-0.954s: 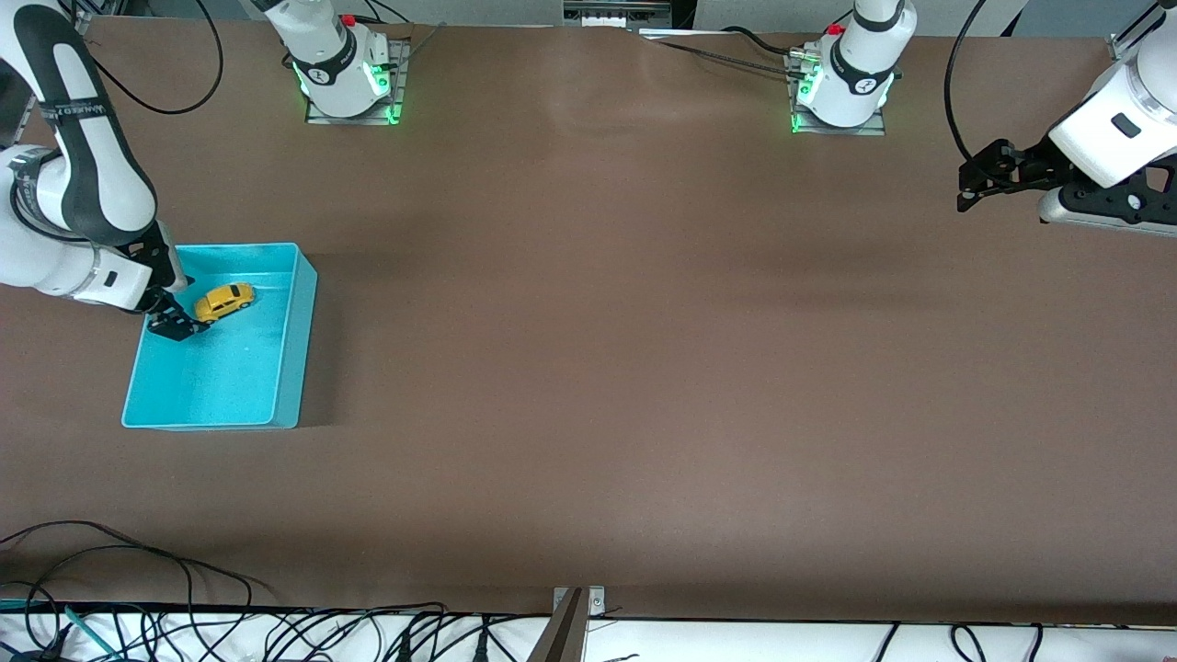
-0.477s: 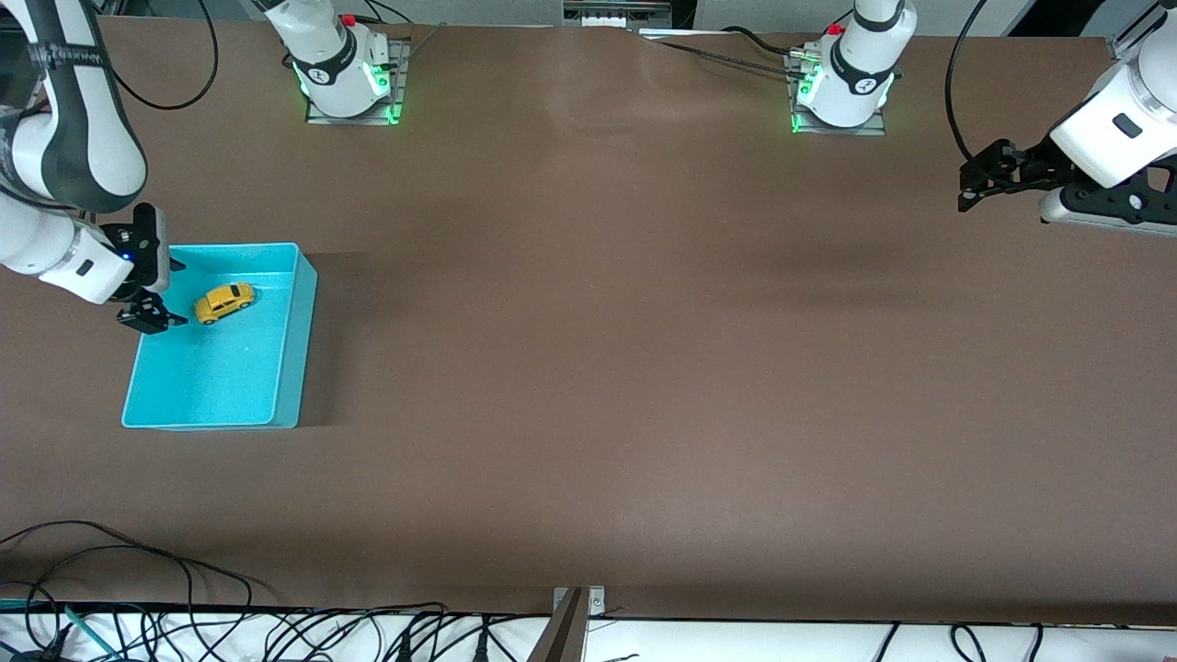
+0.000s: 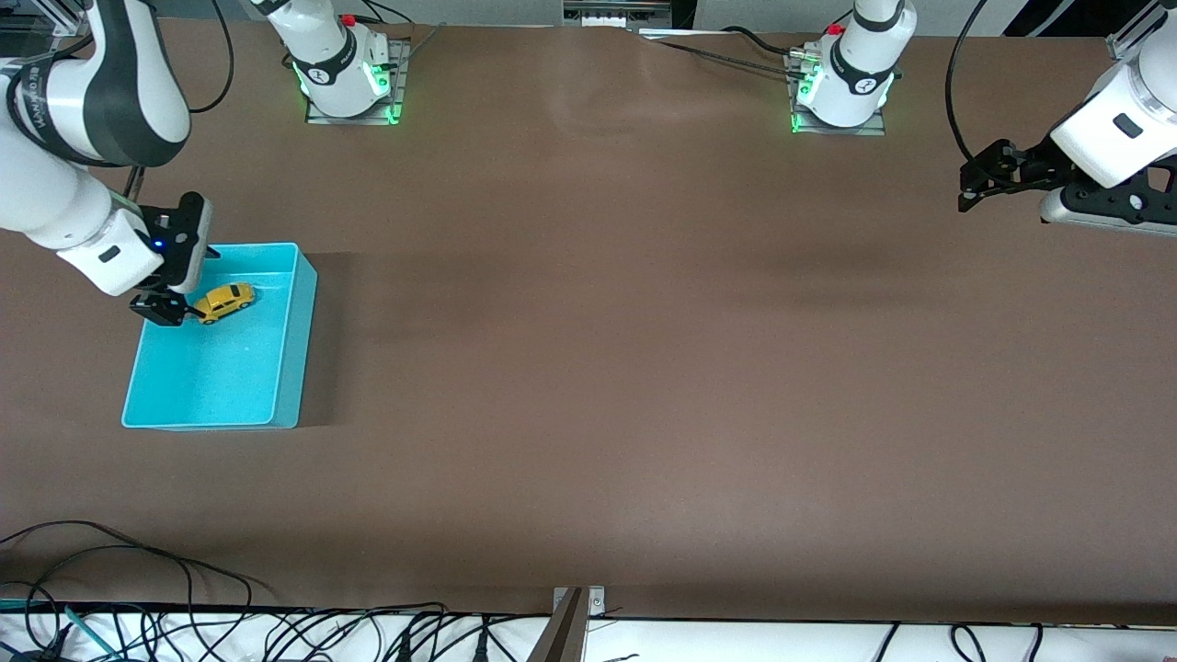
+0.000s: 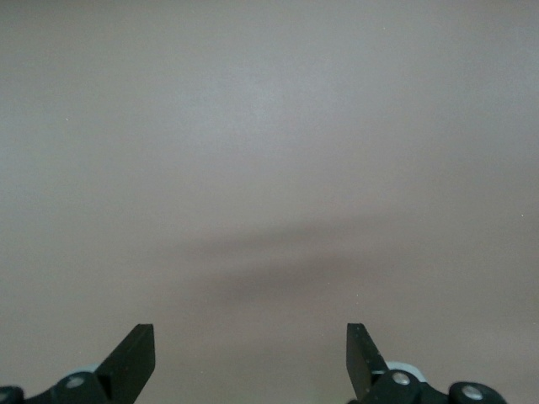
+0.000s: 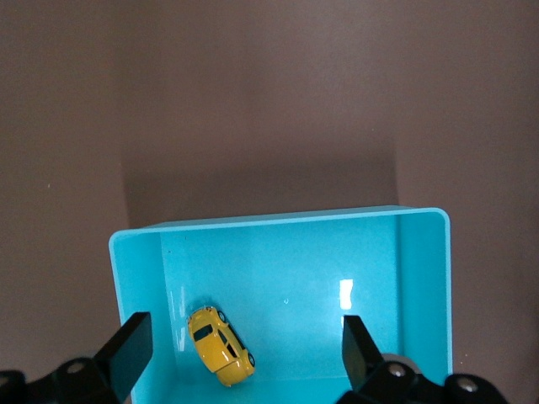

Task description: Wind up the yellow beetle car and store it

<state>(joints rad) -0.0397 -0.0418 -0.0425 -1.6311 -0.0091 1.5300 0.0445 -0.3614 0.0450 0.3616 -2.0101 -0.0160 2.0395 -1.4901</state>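
The yellow beetle car [image 3: 225,302] lies on its wheels inside the turquoise bin [image 3: 211,386], near the bin's wall farthest from the front camera. My right gripper [image 3: 165,311] hangs open over the bin's edge at the right arm's end of the table, just beside the car, holding nothing. In the right wrist view the car [image 5: 221,345] sits below, between the spread fingers of the right gripper [image 5: 244,321], on the floor of the bin [image 5: 362,252]. My left gripper [image 3: 967,188] waits open over bare table at the left arm's end, and the left wrist view shows the same gripper [image 4: 248,330] empty.
The brown table [image 3: 644,368] stretches between the bin and the left arm. Both arm bases [image 3: 345,78] [image 3: 841,87] stand along the table edge farthest from the front camera. Loose cables [image 3: 138,588] lie at the edge nearest to it.
My right gripper has lifted up and away from the car, out of the bin, and its wrist has turned. The car stays where it was. The left arm has not moved.
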